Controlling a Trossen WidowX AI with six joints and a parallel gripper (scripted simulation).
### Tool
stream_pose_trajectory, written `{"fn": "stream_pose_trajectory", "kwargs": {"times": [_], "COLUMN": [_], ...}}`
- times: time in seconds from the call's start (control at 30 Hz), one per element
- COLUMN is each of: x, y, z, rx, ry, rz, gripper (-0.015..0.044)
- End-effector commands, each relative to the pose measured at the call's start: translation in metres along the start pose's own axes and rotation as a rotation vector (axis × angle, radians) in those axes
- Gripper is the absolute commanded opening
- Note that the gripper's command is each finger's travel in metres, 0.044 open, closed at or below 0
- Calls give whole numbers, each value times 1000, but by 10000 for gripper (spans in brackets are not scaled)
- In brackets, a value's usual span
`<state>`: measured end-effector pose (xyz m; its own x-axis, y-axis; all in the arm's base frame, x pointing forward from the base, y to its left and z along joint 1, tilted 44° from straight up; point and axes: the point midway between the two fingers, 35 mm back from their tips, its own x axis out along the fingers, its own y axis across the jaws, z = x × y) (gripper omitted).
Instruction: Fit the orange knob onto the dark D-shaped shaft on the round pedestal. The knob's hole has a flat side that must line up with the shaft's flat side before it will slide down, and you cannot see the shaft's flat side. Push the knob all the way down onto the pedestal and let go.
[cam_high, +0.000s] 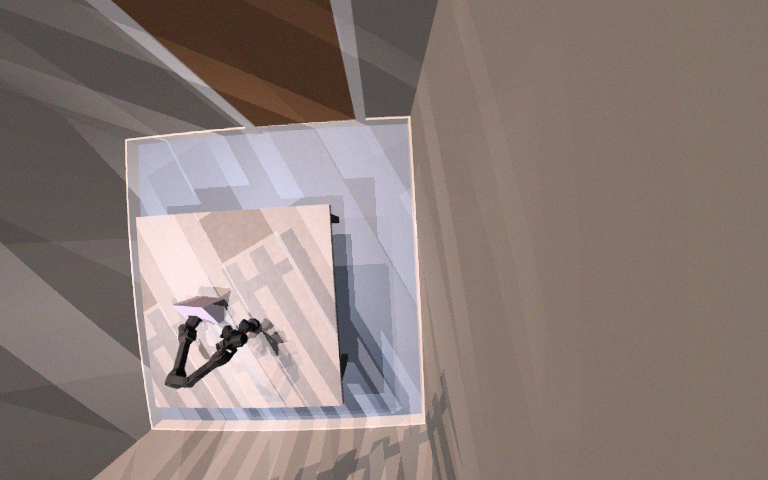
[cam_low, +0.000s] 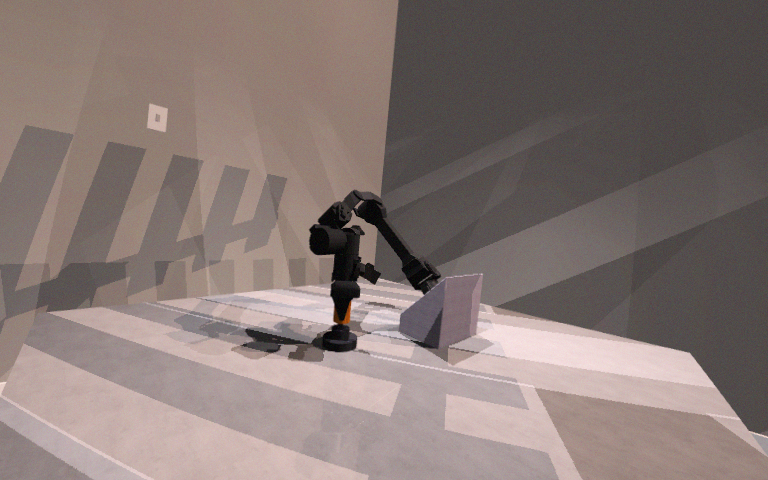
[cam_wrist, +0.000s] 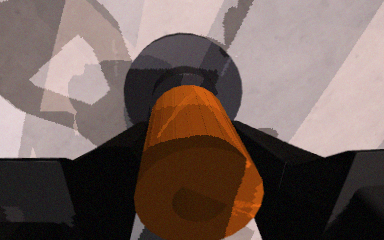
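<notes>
My gripper (cam_wrist: 188, 129) is shut on the orange knob (cam_wrist: 196, 160), which stands upright between the black fingers. In the wrist view the knob's lower end sits right over the middle of the dark round pedestal (cam_wrist: 183, 80) and hides the shaft. In the exterior view the knob (cam_low: 335, 313) is held straight above the pedestal (cam_low: 339, 340), with a short dark stretch showing between them. The gripper (cam_low: 344, 294) points straight down. From above, the arm's gripper (cam_high: 249, 326) shows over the table and the knob is hidden under it.
A grey wedge-shaped block (cam_low: 443, 310) stands at the arm's base, right of the pedestal. It also shows from above (cam_high: 199, 309). The table's edge (cam_high: 337, 305) lies to the right in the overhead view.
</notes>
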<state>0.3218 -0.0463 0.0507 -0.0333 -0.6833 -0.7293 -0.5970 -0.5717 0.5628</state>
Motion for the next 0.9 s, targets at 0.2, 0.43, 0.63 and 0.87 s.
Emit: {"fn": "stream_pose_trajectory", "kwargs": {"times": [0.2,0.43,0.63,0.87], "x": [-6,-3,-1,-4], "y": [0,0,0,0], "z": [-1,0,0,-1], "rx": [-9,-35,-35,-35], "ry": [1,1,1,1], "rz": [1,1,1,1], "gripper": [0,0,0,0]}}
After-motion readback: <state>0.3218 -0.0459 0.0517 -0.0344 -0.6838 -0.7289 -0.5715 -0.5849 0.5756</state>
